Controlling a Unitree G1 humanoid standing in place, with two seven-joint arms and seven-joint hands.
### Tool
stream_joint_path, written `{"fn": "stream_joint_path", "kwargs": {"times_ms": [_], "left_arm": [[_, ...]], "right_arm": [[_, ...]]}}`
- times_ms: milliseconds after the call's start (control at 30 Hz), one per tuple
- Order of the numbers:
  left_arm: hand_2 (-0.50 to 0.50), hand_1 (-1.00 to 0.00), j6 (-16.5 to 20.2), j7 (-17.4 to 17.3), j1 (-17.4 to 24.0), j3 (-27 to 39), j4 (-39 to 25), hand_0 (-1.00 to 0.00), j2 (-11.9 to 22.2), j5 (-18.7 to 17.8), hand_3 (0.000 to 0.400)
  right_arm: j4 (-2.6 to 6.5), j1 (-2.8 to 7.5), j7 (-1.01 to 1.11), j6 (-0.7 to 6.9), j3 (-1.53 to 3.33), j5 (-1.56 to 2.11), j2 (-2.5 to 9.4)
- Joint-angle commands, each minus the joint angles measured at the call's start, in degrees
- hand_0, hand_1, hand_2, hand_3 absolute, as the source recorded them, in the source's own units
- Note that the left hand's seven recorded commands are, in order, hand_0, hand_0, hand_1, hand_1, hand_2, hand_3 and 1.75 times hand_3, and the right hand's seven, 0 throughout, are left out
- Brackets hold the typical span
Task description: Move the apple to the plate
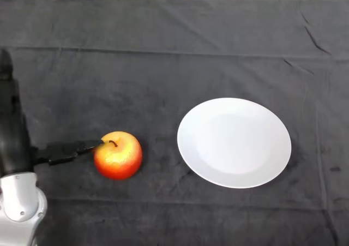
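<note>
A red and yellow apple (118,155) with a dark stem sits upright on the dark cloth, left of centre. A white round plate (234,142) lies to its right with nothing on it, a short gap between them. My left hand (13,134) is at the left edge, to the left of the apple. Its thumb (68,150) reaches out straight to the right and its tip touches the apple's left side. The fingers point up along the left edge, straight. The hand is open and holds nothing.
The table is covered by a dark grey cloth (180,60) with a few creases at the far right. A pale strip runs along the table's far edge at the top.
</note>
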Motion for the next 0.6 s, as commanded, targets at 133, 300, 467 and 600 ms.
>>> {"fn": "stream_joint_path", "kwargs": {"times_ms": [133,300,467,600], "left_arm": [[0.00,0.00,2.08,-1.44,-0.65,-2.41,-4.41,0.00,0.00,1.65,0.000],[0.00,0.00,2.50,-2.38,-1.00,-4.37,-4.51,0.00,-0.25,1.65,0.000],[0.00,0.00,2.42,-3.34,-1.47,-5.82,-3.70,0.00,-0.31,1.33,0.000],[0.00,0.00,2.00,-4.03,-1.69,-6.68,-2.58,0.00,-0.26,0.99,0.000]], "right_arm": [[-2.85,0.86,-0.47,0.06,0.02,0.87,0.09],[-2.96,0.89,-0.53,0.07,0.04,0.87,0.13],[-3.04,0.91,-0.58,0.08,0.06,0.87,0.16],[-3.09,0.92,-0.62,0.09,0.06,0.88,0.18]]}}
